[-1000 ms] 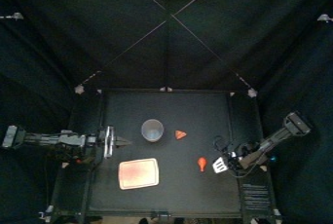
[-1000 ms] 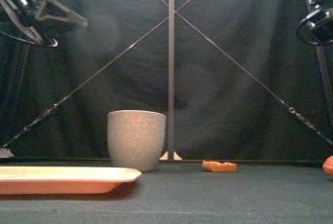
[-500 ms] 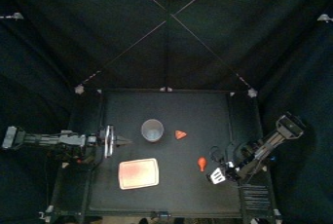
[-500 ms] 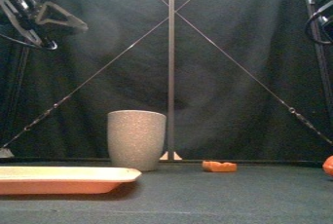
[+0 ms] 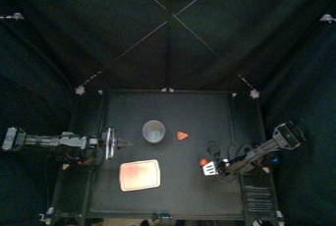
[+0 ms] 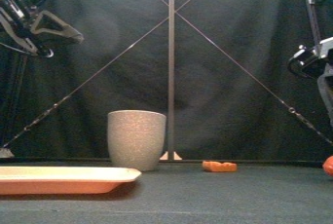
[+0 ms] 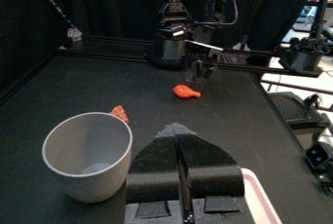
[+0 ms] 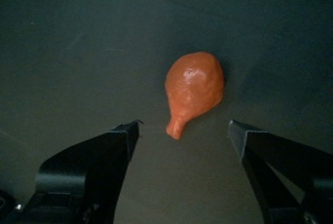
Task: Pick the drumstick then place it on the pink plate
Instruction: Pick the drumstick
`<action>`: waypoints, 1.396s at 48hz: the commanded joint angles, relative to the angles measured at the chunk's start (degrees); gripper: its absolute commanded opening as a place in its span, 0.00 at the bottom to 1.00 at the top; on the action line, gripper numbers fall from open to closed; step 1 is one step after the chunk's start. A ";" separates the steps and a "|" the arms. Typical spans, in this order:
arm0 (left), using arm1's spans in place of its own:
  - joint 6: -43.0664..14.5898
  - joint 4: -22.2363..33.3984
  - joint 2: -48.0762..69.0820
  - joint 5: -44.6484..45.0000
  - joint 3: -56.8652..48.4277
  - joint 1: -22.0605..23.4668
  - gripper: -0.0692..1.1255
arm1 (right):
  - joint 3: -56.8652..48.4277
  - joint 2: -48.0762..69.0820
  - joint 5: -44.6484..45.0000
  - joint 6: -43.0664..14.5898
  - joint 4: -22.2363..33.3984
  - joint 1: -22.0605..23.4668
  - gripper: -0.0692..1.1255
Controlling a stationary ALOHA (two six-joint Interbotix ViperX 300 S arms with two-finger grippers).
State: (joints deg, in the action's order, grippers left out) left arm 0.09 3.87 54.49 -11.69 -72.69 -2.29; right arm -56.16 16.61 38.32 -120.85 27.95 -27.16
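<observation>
The orange drumstick (image 5: 205, 161) lies on the table at the right, its thin end toward the front. It also shows at the right edge of the front view (image 6: 329, 166). My right gripper (image 5: 214, 169) hangs just above it, open. In the right wrist view the drumstick (image 8: 192, 89) lies between and a little beyond the spread fingers (image 8: 124, 132). The pink plate (image 5: 140, 176) sits front left of centre and is bare. My left gripper (image 5: 113, 149) rests shut at the left, above the table; its own view shows the drumstick (image 7: 188, 92) under the right gripper (image 7: 202, 60).
A tall grey speckled cup (image 5: 153, 130) stands mid-table behind the plate. A small orange toy (image 5: 183, 135) lies to its right, behind the drumstick. In the front view the cup (image 6: 135, 138) and the flat plate (image 6: 65, 178) fill the left half.
The right arm has swung in toward the drumstick and come down; its gripper now shows lower in the front view. The left arm and the objects have not moved.
</observation>
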 commanded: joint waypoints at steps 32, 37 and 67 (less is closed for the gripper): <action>0.00 0.09 -0.26 -0.26 -0.18 -0.35 0.11 | 3.87 -8.61 -1.23 -0.18 -1.49 2.20 0.92; 0.00 0.09 -0.26 -0.26 -0.44 -0.35 0.11 | 4.48 -9.93 -1.32 -0.18 -1.58 2.20 0.91; 0.00 0.09 -0.26 -0.26 -1.41 -0.35 0.11 | 9.23 -11.60 -1.05 0.79 -0.88 1.76 0.45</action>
State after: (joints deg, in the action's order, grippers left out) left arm 0.09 3.87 54.49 -11.69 -74.88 -2.46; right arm -48.87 3.60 37.09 -120.06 25.93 -25.31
